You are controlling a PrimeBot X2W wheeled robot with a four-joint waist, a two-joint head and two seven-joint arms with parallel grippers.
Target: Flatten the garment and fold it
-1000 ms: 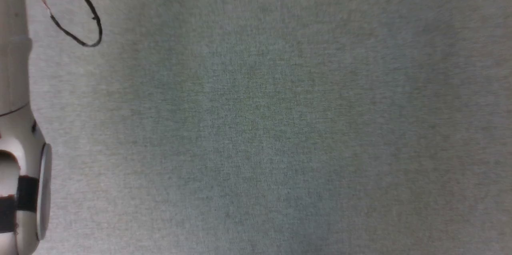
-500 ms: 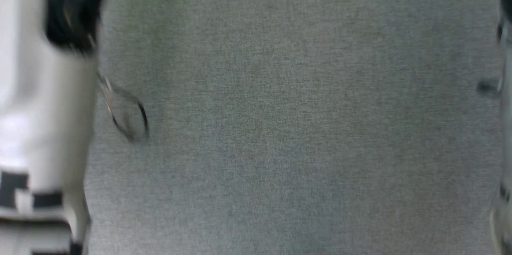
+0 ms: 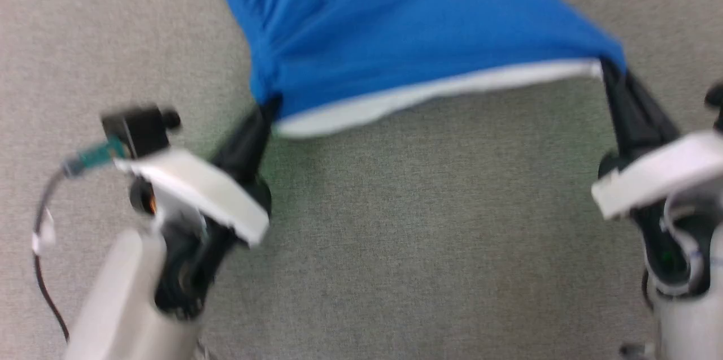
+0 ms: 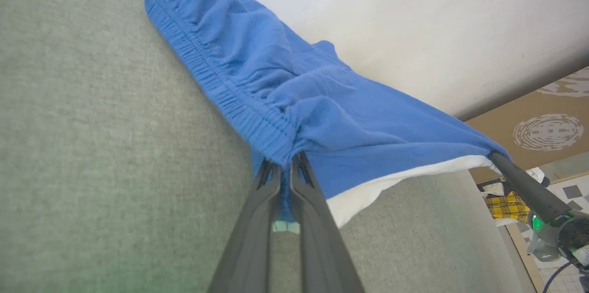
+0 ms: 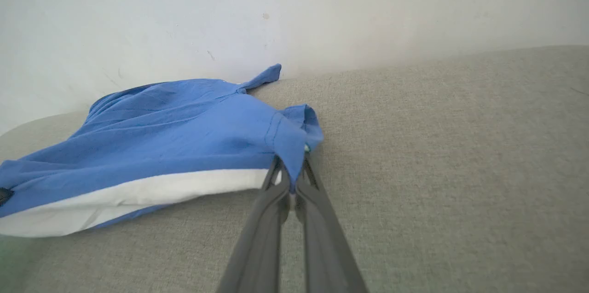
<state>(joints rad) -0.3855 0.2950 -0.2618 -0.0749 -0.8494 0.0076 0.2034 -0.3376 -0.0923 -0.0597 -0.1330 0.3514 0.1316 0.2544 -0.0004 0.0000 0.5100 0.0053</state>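
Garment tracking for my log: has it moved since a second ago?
Cannot tell: the garment has come into the head camera's view, but the grey surface gives no fixed mark to judge its movement by.

The shorts point(image 3: 406, 32) are stretching between both grippers over the grey surface point(image 3: 429, 247). The left gripper point(image 3: 270, 104) is pinching their near left corner, and the right gripper point(image 3: 609, 69) is pinching the near right one. A white stripe point(image 3: 440, 94) is sagging along the near edge. A black cable point(image 3: 39, 269) is looping beside the left arm.
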